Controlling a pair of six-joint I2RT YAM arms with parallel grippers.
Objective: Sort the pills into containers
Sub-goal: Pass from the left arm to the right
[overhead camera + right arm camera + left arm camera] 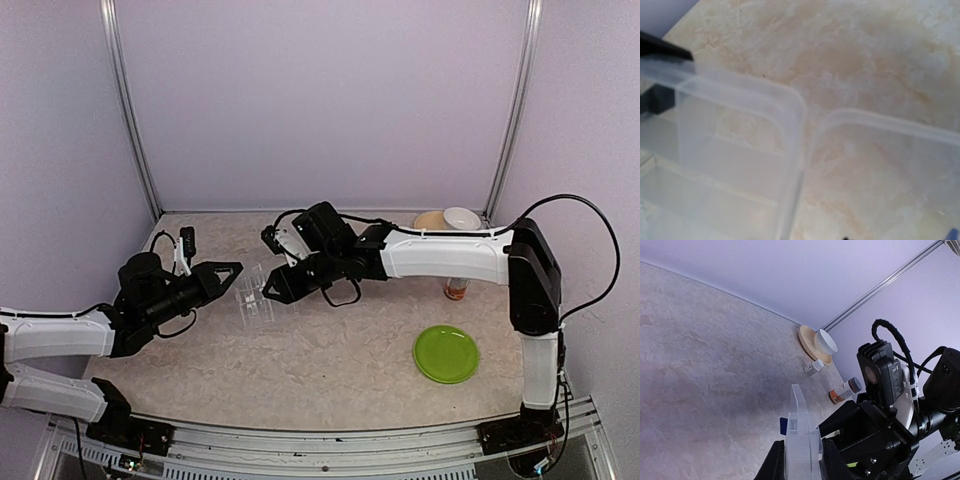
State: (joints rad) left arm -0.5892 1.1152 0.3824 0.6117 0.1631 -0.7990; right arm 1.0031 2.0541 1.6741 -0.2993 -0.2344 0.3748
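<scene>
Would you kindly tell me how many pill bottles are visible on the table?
2. One white-capped bottle sits beside the tan plate holding the white bowl; one amber grey-capped bottle sits slightly nearer the left wrist camera. Others may be hidden.

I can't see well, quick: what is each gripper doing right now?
Left gripper: shut on the pill organiser.
Right gripper: by the pill organiser; cannot tell.

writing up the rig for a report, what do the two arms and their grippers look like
Both arms are alike: smooth white shells on the long links, as on the left arm and right arm, with black joints. The left gripper and right gripper are black. A thin black cable loops off the right arm.
</scene>
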